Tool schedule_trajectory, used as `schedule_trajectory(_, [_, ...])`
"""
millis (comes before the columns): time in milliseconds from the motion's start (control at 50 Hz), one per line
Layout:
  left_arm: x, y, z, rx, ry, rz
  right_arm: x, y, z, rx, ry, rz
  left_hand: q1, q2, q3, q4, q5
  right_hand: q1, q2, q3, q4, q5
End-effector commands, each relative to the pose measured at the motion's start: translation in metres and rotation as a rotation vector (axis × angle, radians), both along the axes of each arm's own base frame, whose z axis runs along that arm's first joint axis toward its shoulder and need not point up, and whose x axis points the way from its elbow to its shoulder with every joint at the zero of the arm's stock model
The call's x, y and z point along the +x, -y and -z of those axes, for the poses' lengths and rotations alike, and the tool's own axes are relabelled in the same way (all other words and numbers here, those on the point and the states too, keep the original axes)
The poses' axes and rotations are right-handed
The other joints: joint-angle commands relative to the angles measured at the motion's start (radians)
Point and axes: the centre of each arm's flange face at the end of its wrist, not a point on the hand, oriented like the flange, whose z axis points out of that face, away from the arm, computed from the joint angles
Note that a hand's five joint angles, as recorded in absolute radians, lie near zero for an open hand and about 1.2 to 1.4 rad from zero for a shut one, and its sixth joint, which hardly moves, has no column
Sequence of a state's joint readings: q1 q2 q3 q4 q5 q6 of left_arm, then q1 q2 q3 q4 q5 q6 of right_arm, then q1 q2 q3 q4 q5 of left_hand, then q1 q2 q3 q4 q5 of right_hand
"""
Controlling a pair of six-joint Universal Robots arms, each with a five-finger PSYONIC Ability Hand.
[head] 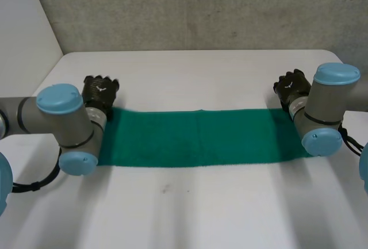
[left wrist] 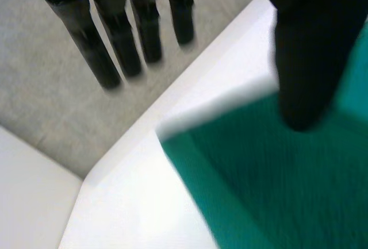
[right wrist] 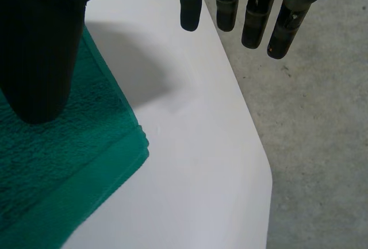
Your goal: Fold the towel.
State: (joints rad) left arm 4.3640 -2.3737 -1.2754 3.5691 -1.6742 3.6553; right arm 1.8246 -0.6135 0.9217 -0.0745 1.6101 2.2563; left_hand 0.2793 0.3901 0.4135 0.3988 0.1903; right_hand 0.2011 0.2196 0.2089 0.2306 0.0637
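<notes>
One towel (head: 198, 137) flat on table (head: 190, 203), long axis left-right.

The table (head: 190, 203) lies bare before and behind the green towel (head: 201, 137). The left hand (head: 100, 91) and right hand (head: 292, 85), fingers straight, stand at its far corners.

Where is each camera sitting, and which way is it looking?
Head view: sits between and behind the arms, looking down at the white table and green towel; both arms, the left hand and the right hand show.
Left wrist view: sits on the left wrist, looking along the palm at one towel corner; its straight fingers and thumb show.
Right wrist view: sits on the right wrist, looking at a corner at the towel's other end; its straight fingers and thumb show.
Shared: every view shows the towel on the table.
</notes>
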Motion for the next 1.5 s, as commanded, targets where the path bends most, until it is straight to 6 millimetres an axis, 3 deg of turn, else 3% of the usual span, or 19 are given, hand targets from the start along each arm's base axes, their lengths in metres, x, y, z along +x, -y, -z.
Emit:
schedule_trajectory(20, [-0.010, -0.012, -0.018, -0.073, -0.034, 0.063, -0.009, -0.013, -0.024, 0.036, 0.174, 0.054, -0.105, -0.216, -0.239, -0.224, -0.190, -0.027, -0.045, -0.034, -0.056, -0.064])
schedule_trajectory(160, [0.000, -0.035, -0.039, -0.073, -0.042, 0.057, -0.020, -0.062, -0.057, 0.128, 0.360, 0.034, -0.105, -0.216, -0.239, -0.224, -0.190, -0.027, -0.045, -0.034, -0.056, -0.064])
schedule_trajectory(280, [0.008, -0.057, -0.045, -0.055, -0.047, 0.061, -0.063, -0.082, -0.040, 0.274, 0.388, 0.069, -0.105, -0.216, -0.239, -0.224, -0.190, -0.027, -0.045, -0.034, -0.056, -0.064])
schedule_trajectory(400, [0.011, -0.069, -0.043, -0.028, -0.057, 0.062, -0.080, -0.087, -0.023, 0.345, 0.399, 0.105, -0.105, -0.216, -0.239, -0.224, -0.190, -0.027, -0.045, -0.034, -0.056, -0.064])
schedule_trajectory(480, [0.012, -0.070, -0.041, -0.021, -0.054, 0.061, -0.086, -0.086, -0.016, 0.358, 0.400, 0.126, -0.105, -0.216, -0.239, -0.224, -0.190, 0.098, 0.080, 0.090, 0.069, 0.061])
schedule_trajectory(500, [0.013, -0.071, -0.040, -0.017, -0.053, 0.058, -0.090, -0.083, -0.008, 0.374, 0.400, 0.143, -0.105, -0.216, -0.239, -0.224, -0.190, 0.287, 0.269, 0.279, 0.258, 0.250])
schedule_trajectory(520, [0.013, -0.071, -0.040, -0.017, -0.053, 0.058, -0.097, -0.079, 0.002, 0.391, 0.401, 0.166, -0.105, -0.216, -0.239, -0.224, -0.190, 0.783, 0.765, 0.775, 0.754, 0.746])
schedule_trajectory(540, [0.013, -0.072, -0.038, -0.013, -0.051, 0.057, -0.097, -0.079, 0.002, 0.391, 0.401, 0.166, -0.105, -0.216, -0.239, -0.224, -0.190, 0.788, 0.770, 0.780, 0.759, 0.751])
schedule_trajectory(560, [0.014, -0.072, -0.038, -0.011, -0.051, 0.054, -0.107, -0.072, 0.004, 0.384, 0.404, 0.200, -0.105, -0.216, -0.239, -0.224, -0.190, 1.191, 1.173, 1.183, 1.162, 1.154])
schedule_trajectory(620, [0.015, -0.073, -0.037, -0.006, -0.048, 0.050, -0.149, -0.046, -0.010, 0.222, 0.318, 0.356, -0.105, -0.216, -0.239, -0.224, -0.190, 1.195, 1.177, 1.187, 1.166, 1.158])
schedule_trajectory(780, [0.022, -0.078, -0.054, -0.033, -0.060, 0.039, -0.181, -0.033, -0.048, 0.021, -0.048, 0.406, -0.105, -0.216, -0.239, -0.224, -0.190, 1.195, 1.177, 1.187, 1.166, 1.158])
schedule_trajectory(840, [0.023, -0.080, -0.054, -0.030, -0.059, 0.039, -0.172, -0.032, -0.055, -0.005, -0.072, 0.377, -0.105, -0.216, -0.239, -0.224, -0.190, 1.195, 1.177, 1.187, 1.166, 1.158])
schedule_trajectory(980, [0.026, -0.086, -0.052, -0.019, -0.054, 0.036, -0.051, -0.062, -0.096, -0.098, 0.144, 0.058, -0.105, -0.216, -0.239, -0.224, -0.190, 1.195, 1.177, 1.187, 1.166, 1.158])
schedule_trajectory(1080, [0.027, -0.089, -0.049, -0.006, -0.050, 0.033, 0.044, -0.123, -0.105, -0.091, 0.227, -0.277, -0.105, -0.216, -0.239, -0.224, -0.190, 1.195, 1.177, 1.187, 1.166, 1.158])
schedule_trajectory(1180, [0.028, -0.092, -0.054, -0.016, -0.053, 0.034, 0.093, -0.167, -0.105, -0.079, 0.249, -0.489, -0.105, -0.216, -0.239, -0.224, -0.190, 1.195, 1.177, 1.187, 1.166, 1.158])
schedule_trajectory(1220, [0.026, -0.094, -0.055, -0.017, -0.054, 0.041, 0.128, -0.206, -0.084, -0.016, 0.252, -0.665, -0.105, -0.216, -0.239, -0.224, -0.190, 1.195, 1.177, 1.187, 1.166, 1.158])
schedule_trajectory(1320, [0.021, -0.099, -0.055, -0.018, -0.054, 0.057, 0.152, -0.251, -0.023, 0.158, 0.182, -0.839, -0.105, -0.216, -0.239, -0.224, -0.190, 1.185, 1.166, 1.177, 1.155, 1.147])
schedule_trajectory(1400, [0.016, -0.100, -0.058, -0.031, -0.059, 0.073, 0.145, -0.242, -0.006, 0.197, 0.151, -0.760, -0.105, -0.216, -0.239, -0.224, -0.190, -0.027, -0.045, -0.034, -0.056, -0.064])
schedule_trajectory(1500, [0.014, -0.099, -0.061, -0.042, -0.064, 0.080, 0.124, -0.215, -0.017, 0.172, 0.162, -0.575, -0.105, -0.216, -0.239, -0.224, -0.190, -0.027, -0.045, -0.034, -0.056, -0.064])
